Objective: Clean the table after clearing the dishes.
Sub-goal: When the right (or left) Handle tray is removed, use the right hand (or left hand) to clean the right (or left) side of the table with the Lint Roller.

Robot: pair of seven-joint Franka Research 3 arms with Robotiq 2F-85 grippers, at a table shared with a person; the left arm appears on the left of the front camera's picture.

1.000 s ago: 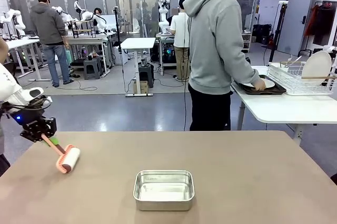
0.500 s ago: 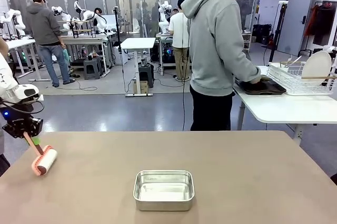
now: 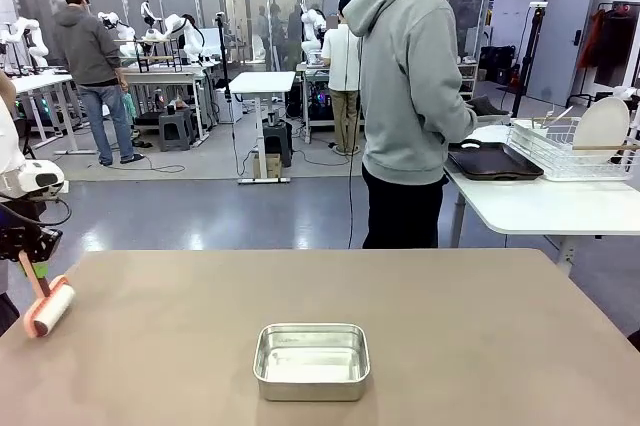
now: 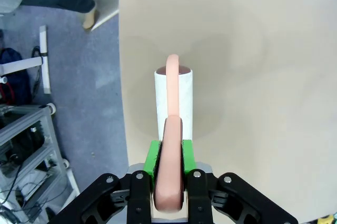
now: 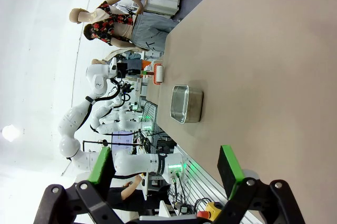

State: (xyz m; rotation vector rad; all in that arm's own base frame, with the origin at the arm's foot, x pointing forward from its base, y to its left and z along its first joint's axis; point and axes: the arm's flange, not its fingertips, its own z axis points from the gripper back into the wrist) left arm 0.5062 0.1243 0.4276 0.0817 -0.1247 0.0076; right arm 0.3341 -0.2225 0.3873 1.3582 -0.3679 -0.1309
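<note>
Tan-brown matte table (image 3: 450, 326); dark tray (image 3: 495, 160) on far white table.

1. The right gripper (image 5: 166, 169) rises from the bottom edge, its two green-padded fingers (image 5: 101, 165) spread wide apart with nothing between them.
2. The picture is rolled sideways; the tan table (image 5: 263, 66) stretches from the fingers toward the upper right.
3. A small steel pan (image 5: 187, 103) sits on the table near one long edge, empty as far as can be seen.
4. Farther along that same edge, near a corner, a white roller (image 5: 158, 73) with a pinkish handle is held over the top.
5. The left gripper (image 5: 142, 68) grips that handle, and its white arm (image 5: 84, 113) bends away beyond the table edge.
</note>
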